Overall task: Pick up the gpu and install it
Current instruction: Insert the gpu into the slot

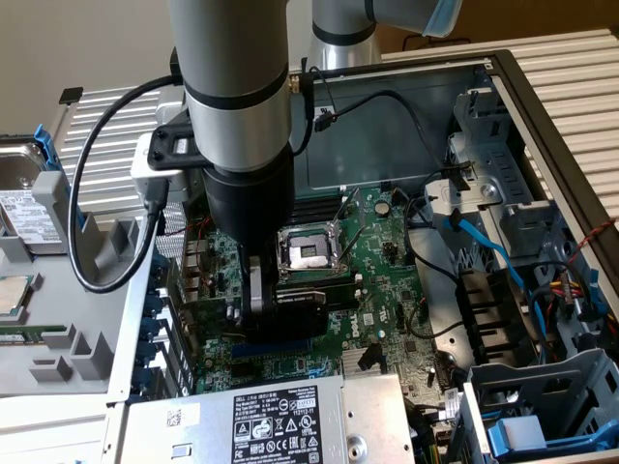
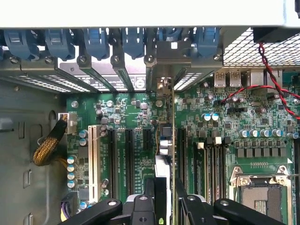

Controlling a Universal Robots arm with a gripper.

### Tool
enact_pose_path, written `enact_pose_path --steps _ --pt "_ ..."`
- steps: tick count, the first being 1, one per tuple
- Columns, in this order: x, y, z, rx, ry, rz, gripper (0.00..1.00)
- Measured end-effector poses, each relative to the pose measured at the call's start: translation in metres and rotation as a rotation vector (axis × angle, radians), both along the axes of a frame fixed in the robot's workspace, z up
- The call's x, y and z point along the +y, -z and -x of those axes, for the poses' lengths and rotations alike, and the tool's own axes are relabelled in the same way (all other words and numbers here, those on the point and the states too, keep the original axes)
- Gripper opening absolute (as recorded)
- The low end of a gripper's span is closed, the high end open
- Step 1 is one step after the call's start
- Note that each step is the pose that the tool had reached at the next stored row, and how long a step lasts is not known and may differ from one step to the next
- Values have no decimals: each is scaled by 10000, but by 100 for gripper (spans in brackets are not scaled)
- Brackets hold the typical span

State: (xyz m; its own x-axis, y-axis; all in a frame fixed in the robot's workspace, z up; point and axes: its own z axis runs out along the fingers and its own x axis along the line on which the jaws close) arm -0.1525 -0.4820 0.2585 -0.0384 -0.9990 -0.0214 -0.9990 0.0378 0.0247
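Gpu [image 1: 308, 297]: upright on edge, above motherboard [image 1: 387, 266] slots
End effector [image 2: 165, 192]: pinching gpu, pointing down
Case [image 1: 542, 92]: open, lying flat

My gripper [image 2: 165, 193] pinches the gpu [image 2: 163, 165], and I see it edge-on — black slots [image 2: 129, 159] on the green board [image 2: 126, 110] sit either side.

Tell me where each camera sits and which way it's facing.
Exterior view: off the arm, above the open computer case, looking down at the motherboard; the arm and gripper show.
Wrist view: on the wrist, looking past the gripper and the gpu it holds toward the motherboard's slots.
Shared: motherboard, processor socket, gpu, gripper.
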Motion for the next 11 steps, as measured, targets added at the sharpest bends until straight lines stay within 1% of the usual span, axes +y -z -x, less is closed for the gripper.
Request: enact_pose_path --steps 11 --pt "0 13 4 0 0 0 27"
